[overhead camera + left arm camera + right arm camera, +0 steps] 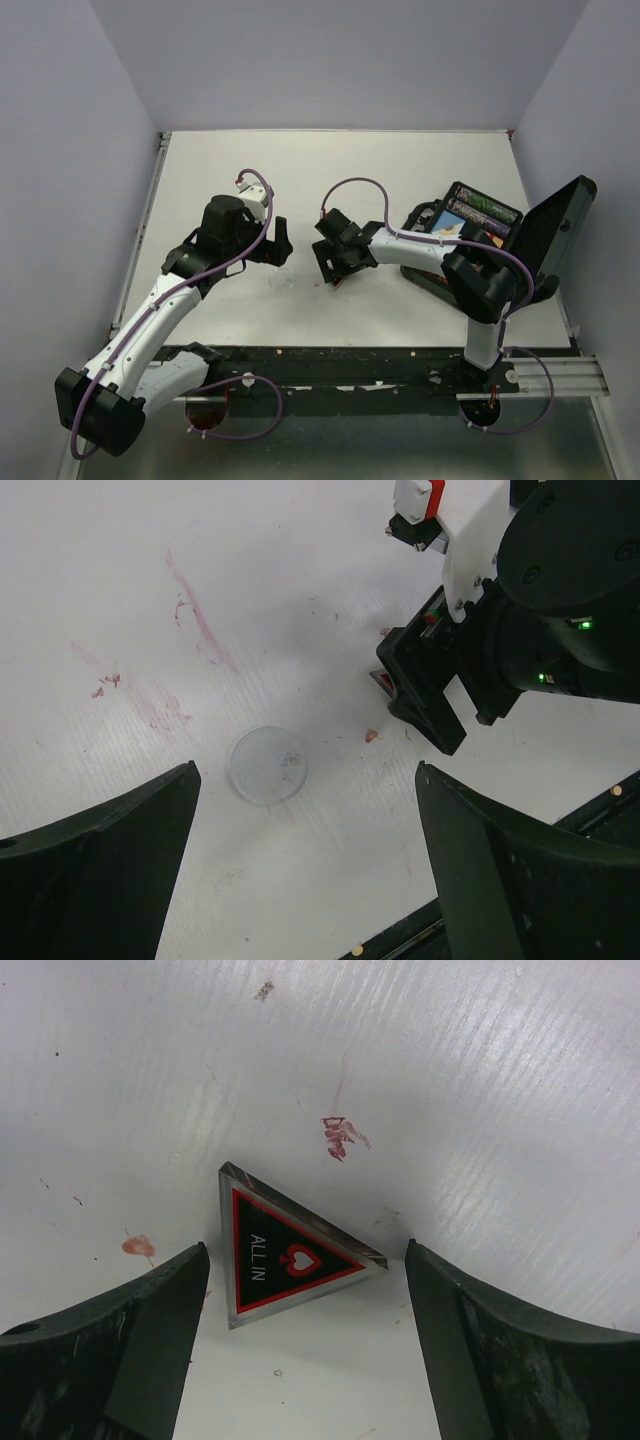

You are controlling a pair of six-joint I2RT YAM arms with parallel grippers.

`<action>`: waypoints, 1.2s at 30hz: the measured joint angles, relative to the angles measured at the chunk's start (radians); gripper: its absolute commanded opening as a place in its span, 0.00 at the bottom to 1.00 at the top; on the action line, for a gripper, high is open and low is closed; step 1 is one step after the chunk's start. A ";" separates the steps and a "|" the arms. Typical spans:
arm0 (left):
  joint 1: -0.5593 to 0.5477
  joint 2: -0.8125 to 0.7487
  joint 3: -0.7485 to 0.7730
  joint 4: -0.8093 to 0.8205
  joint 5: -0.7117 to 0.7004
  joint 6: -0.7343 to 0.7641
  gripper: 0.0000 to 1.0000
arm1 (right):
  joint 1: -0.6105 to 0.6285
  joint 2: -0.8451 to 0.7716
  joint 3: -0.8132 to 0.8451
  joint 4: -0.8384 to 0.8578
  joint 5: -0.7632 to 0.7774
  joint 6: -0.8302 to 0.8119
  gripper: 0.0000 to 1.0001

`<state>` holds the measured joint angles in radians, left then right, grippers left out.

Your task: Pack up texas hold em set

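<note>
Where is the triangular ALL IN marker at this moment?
In the right wrist view, the marker lies flat on the table between the jaws of the open right gripper.

White ribbed table (400,165), smeared with reddish marks (195,620); a clear round plastic disc (267,765) lies flat near its middle; a black-and-red triangular "ALL IN" marker (290,1257) lies apart from it; an open black hinged case (480,215) sits at the right.

Place: robot test lab
Walls: plain pale panels (350,60) boxing in a white counter (400,160)
Near edge: metal rail (560,375) bearing cabled left arm (150,320) and right arm (410,250)
</note>
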<state>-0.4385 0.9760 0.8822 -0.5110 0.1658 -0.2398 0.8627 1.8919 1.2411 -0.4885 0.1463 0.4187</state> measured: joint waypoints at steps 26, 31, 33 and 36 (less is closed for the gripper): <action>0.000 -0.004 0.000 0.000 0.000 0.000 0.97 | 0.008 -0.022 0.004 -0.077 0.087 0.019 0.48; 0.000 -0.007 0.000 0.000 0.000 0.000 0.97 | -0.035 -0.119 0.030 -0.153 0.144 0.016 0.47; 0.000 -0.009 0.000 0.000 0.000 0.000 0.97 | -0.087 -0.178 0.037 -0.166 0.163 0.014 0.47; 0.000 -0.010 0.000 0.000 0.001 0.000 0.97 | -0.207 -0.269 0.037 -0.175 0.190 0.008 0.47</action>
<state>-0.4385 0.9657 0.8822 -0.5110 0.1665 -0.2398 0.6559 1.6230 1.2778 -0.6636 0.3367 0.4271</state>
